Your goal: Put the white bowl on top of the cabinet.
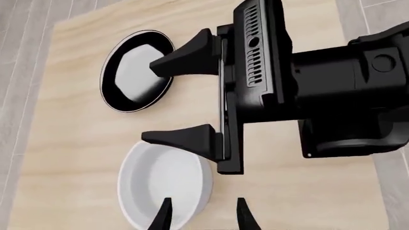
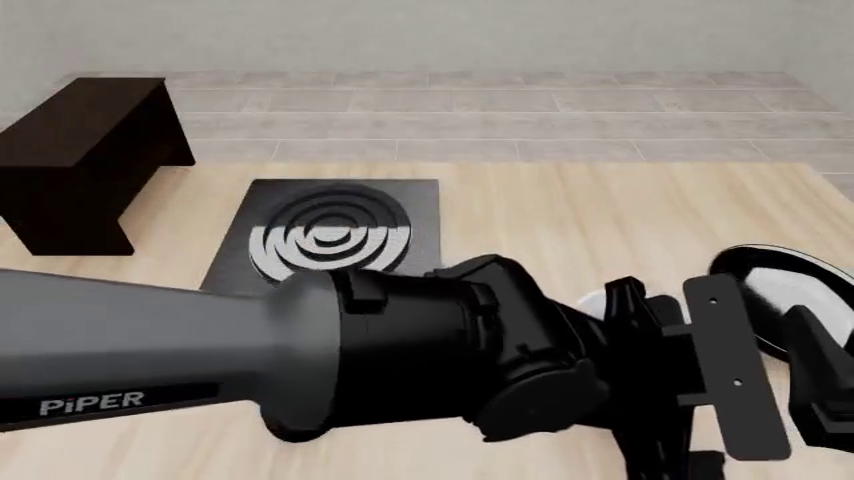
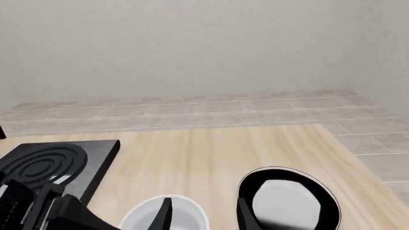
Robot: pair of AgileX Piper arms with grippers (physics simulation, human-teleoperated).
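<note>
The white bowl (image 1: 163,182) stands on the wooden table next to a black-rimmed plate (image 1: 134,72). My left gripper (image 1: 203,218) is open above the bowl's rim, one fingertip over the inside and one outside the wall. My right gripper (image 1: 149,101) is open too and crosses the left wrist view, with one finger at the bowl's rim and one over the plate. In the right wrist view the right gripper (image 3: 206,215) spans from the bowl (image 3: 143,218) to the plate (image 3: 288,203). The dark brown cabinet (image 2: 80,150) stands at the far left. The bowl is hidden in the front view.
The black stove slab with rings (image 2: 334,235) lies right of the cabinet and shows in the right wrist view (image 3: 45,165). My left arm (image 2: 267,360) fills the front view's foreground. The plate (image 2: 781,285) sits near the table's right edge.
</note>
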